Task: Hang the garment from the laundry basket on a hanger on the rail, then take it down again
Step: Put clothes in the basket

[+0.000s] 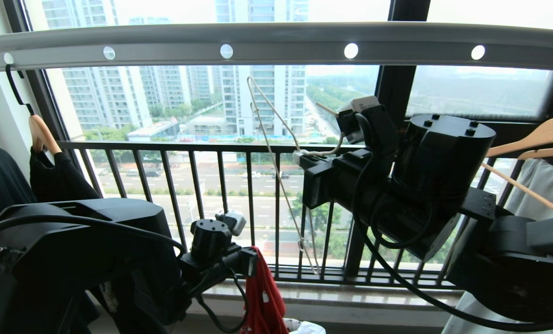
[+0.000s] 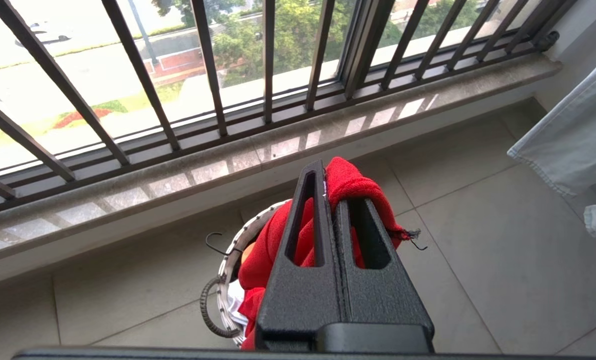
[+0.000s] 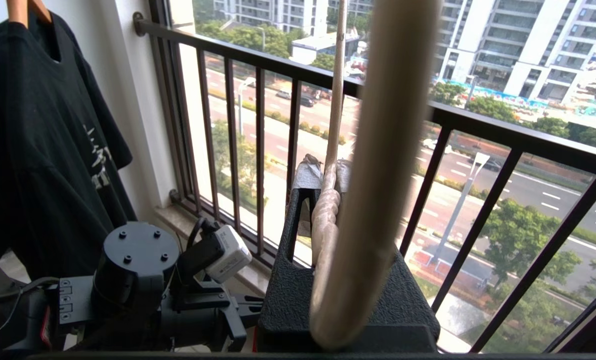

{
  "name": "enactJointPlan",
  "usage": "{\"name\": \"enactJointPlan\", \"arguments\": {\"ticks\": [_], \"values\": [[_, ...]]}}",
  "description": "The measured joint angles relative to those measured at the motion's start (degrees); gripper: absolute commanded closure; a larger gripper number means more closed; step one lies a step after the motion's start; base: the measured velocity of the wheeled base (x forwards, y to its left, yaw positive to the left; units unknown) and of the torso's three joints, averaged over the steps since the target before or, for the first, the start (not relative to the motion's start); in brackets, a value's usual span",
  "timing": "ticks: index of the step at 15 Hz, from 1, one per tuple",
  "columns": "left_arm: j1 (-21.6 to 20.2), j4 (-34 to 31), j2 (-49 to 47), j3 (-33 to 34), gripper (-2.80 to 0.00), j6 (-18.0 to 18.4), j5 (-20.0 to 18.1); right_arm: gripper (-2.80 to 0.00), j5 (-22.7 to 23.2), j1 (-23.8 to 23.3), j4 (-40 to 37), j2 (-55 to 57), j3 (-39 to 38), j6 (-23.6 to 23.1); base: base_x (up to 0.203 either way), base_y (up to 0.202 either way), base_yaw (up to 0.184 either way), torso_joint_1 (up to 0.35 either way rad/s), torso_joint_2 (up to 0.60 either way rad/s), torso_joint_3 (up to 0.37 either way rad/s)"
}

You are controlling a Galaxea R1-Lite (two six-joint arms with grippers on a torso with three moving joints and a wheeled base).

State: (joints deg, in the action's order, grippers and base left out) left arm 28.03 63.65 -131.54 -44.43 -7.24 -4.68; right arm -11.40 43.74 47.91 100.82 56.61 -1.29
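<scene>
The red garment (image 1: 265,297) hangs in a bunch from my left gripper (image 1: 251,260), low in the middle of the head view. In the left wrist view that gripper (image 2: 328,182) is shut on a fold of the garment (image 2: 353,187), whose lower part trails into the laundry basket (image 2: 226,265) on the floor below. My right gripper (image 1: 302,157), raised higher and further right, is shut on the twisted neck of the thin wire hanger (image 1: 276,153). The hanger stands tilted below the rail (image 1: 276,41) and does not touch it. Its hook (image 3: 378,175) curves close to the right wrist camera, above the gripper (image 3: 328,175).
A black T-shirt (image 1: 58,181) hangs on a wooden hanger at the rail's left end. A pale grey-green garment (image 1: 545,181) hangs on wooden hangers at the right. The dark barred window railing (image 1: 211,148) and stone sill (image 2: 278,150) run behind everything.
</scene>
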Motion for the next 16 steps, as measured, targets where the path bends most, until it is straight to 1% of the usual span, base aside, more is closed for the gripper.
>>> {"name": "enactJointPlan", "arguments": {"ticks": [2, 4, 5, 6, 8, 9, 16], "values": [[0.1, 0.0, -0.7, 0.2, 0.00, 0.7, 0.0, 0.00, 0.0, 0.0, -0.2, -0.2, 0.0, 0.0, 0.000, 0.000, 0.000, 0.000, 0.00, 0.000], [0.1, 0.6, -2.6, -0.1, 0.00, 3.1, 0.1, 0.00, 0.0, 0.0, -0.3, -0.3, 0.1, 0.0, 0.000, 0.000, 0.000, 0.000, 0.00, 0.000], [0.1, 1.9, -3.7, -0.3, 0.00, 3.9, 0.1, 0.00, 0.0, 0.0, -0.3, -0.4, 0.1, 0.0, 0.000, 0.000, 0.000, 0.000, 0.00, 0.000], [0.1, 3.8, -4.7, -0.5, 0.00, 4.0, 0.1, 0.00, 0.0, 0.0, -0.3, -0.4, 0.1, 0.0, 0.000, 0.000, 0.000, 0.000, 0.00, 0.000], [0.2, 4.7, -5.8, -0.5, 0.00, 4.4, 0.1, 0.00, 0.0, 0.0, -0.3, -0.4, 0.1, 0.0, 0.000, 0.000, 0.000, 0.000, 0.00, 0.000], [0.4, 4.7, -6.1, -0.6, -2.80, 4.4, 0.1, 0.00, 0.0, 0.0, -0.3, -0.4, 0.1, 0.0, 0.000, 0.000, 0.000, 0.000, 0.00, 0.000], [1.0, 4.8, -6.8, -0.6, -2.80, 4.5, 0.2, 0.00, 0.0, 0.0, -0.3, -0.4, 0.2, 0.0, 0.000, 0.000, 0.000, 0.000, 0.00, 0.000]]}}
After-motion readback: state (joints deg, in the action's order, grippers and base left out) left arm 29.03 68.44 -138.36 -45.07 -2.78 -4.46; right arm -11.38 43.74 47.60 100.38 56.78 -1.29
